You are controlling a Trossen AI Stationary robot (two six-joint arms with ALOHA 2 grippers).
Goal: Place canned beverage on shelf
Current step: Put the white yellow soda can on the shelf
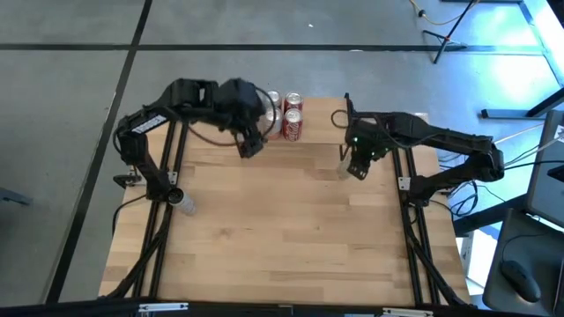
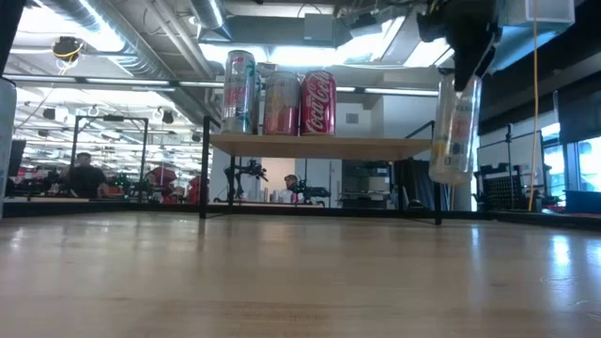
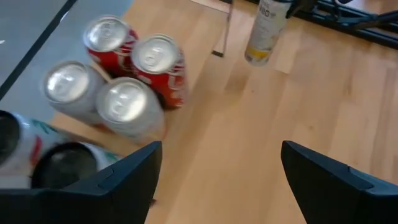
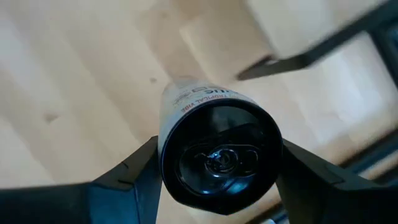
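A low shelf (image 2: 319,146) with a light wooden top and thin black legs stands at the table's far edge. Several cans (image 2: 282,94) stand upright on its left part, among them red ones (image 1: 292,120); they also show in the left wrist view (image 3: 134,74). My right gripper (image 1: 352,165) is shut on a tall, slim, pale can (image 2: 454,127), in the air near the shelf's right end. My left gripper (image 3: 217,180) is open and empty, above the table just in front of the cans (image 1: 253,145). My right gripper pinches the slim can by its upper end (image 4: 180,134) between its two fingers (image 4: 134,174), one on each side. The fingers come from above, pointing down. The can hangs below them, nearly upright, its bottom (image 2: 449,175) clear of the table.
Bare wooden tabletop (image 1: 291,229) spreads in front of the shelf. The right part of the shelf top (image 2: 385,145) holds no cans. A small pale cylinder (image 1: 186,203) stands by the left arm's base. People sit in the room behind (image 2: 84,174).
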